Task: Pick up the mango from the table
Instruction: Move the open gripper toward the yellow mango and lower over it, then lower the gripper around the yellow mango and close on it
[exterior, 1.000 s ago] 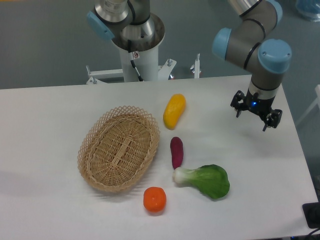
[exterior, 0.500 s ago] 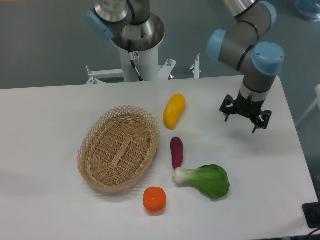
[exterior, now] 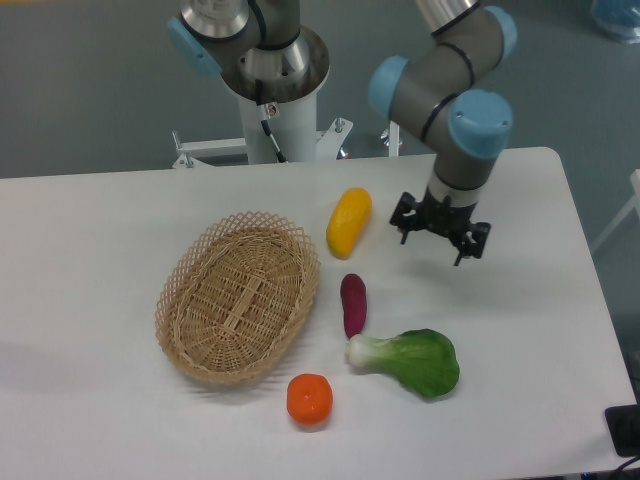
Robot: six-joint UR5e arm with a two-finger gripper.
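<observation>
Near worktop centre — mango lies just right of wicker basket, above purple vegetable. Claw hovers right of mango, apart from it (fingers spread, holding nothing).

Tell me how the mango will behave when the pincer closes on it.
The mango looks smooth and glossy, so it may slip between the fingers. Its rounded, elongated shape suggests it could roll sideways on the table if nudged. It appears firm, probably keeping its shape.
</observation>
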